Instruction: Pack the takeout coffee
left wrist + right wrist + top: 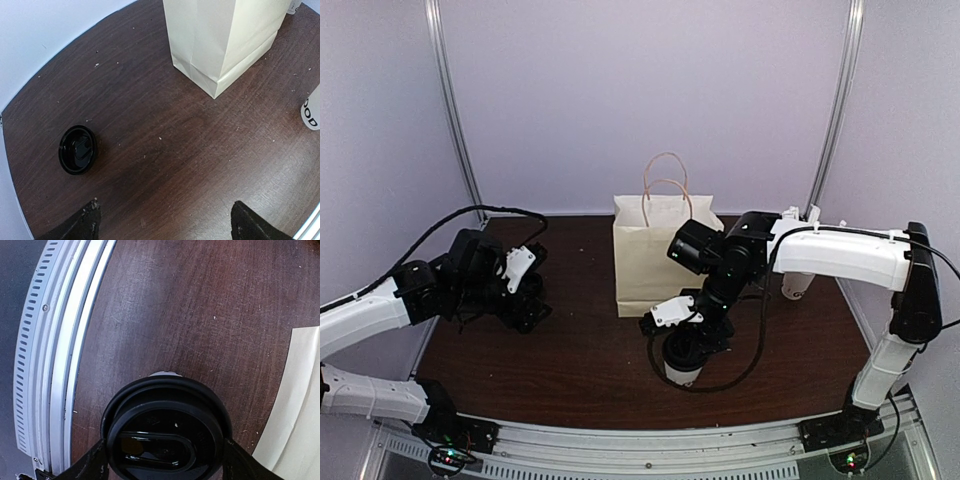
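- Currently grasping: right gripper [165,462] straddles the coffee cup [682,372] in front of the bag [665,260]; whether it is clenched, I cannot tell.
- Left gripper [165,225] released, empty.
- Next: clamp, then lift the cup upright over the bag's mouth.

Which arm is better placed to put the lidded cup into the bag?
Right. The right gripper straddles the lidded cup near the bag. The left gripper hangs open over the table by a loose lid, away from the cup.
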### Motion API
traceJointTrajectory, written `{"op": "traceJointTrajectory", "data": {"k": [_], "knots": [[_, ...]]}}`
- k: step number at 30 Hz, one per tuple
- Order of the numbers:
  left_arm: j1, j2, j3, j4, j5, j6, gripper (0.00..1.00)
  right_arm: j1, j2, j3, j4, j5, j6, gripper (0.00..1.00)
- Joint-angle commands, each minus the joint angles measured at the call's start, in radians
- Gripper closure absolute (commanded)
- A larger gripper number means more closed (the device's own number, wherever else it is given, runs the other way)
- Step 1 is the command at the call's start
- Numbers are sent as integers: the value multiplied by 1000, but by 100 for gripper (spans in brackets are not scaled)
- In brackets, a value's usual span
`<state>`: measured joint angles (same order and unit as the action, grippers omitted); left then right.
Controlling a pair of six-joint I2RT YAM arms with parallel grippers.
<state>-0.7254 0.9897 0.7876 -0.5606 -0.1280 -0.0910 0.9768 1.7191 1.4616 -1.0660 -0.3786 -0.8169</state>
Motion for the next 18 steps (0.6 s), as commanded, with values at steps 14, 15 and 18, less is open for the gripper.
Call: {"op": "traceJointTrajectory", "data": {"k": [14,15,18], "knots": [[7,12,29,40,32,2,10,15,24,12,-21,23,10,23],[7,13,30,41,32,2,10,16,26,12,-20,24,10,23],[8,14,30,39,34,2,10,19,31,9,-20,28,9,21]]}}
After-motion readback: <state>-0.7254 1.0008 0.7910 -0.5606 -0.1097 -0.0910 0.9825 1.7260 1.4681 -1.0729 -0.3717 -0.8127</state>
